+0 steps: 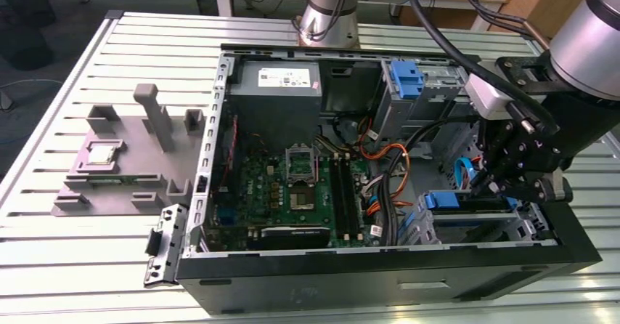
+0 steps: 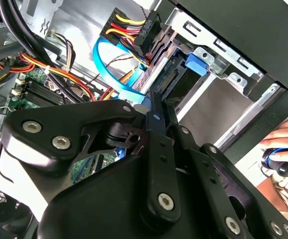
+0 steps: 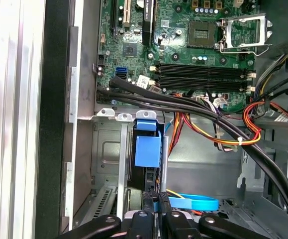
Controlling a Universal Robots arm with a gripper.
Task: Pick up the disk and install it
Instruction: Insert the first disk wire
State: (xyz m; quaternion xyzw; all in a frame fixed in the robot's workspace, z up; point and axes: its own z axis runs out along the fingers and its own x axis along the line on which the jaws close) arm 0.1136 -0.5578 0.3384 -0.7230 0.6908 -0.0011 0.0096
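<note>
Open PC case (image 1: 388, 280) on slatted metal table (image 1: 58, 251). Disk (image 1: 446, 201) on edge in bay, long axis across exterior view, blue end toward motherboard (image 1: 290, 193). Gripper (image 3: 155, 200) at it; grasp unclear.

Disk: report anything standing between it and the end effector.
Nothing visible does. In the first wrist view the end effector sits right at the near edge of the disk, which stands in the drive cage. The blue cable lies beside the end effector, not between them.

Matt black end effector (image 3: 154, 200), blue plastic disk bracket (image 3: 147, 149), ribbed metal table (image 1: 68, 258)
</note>
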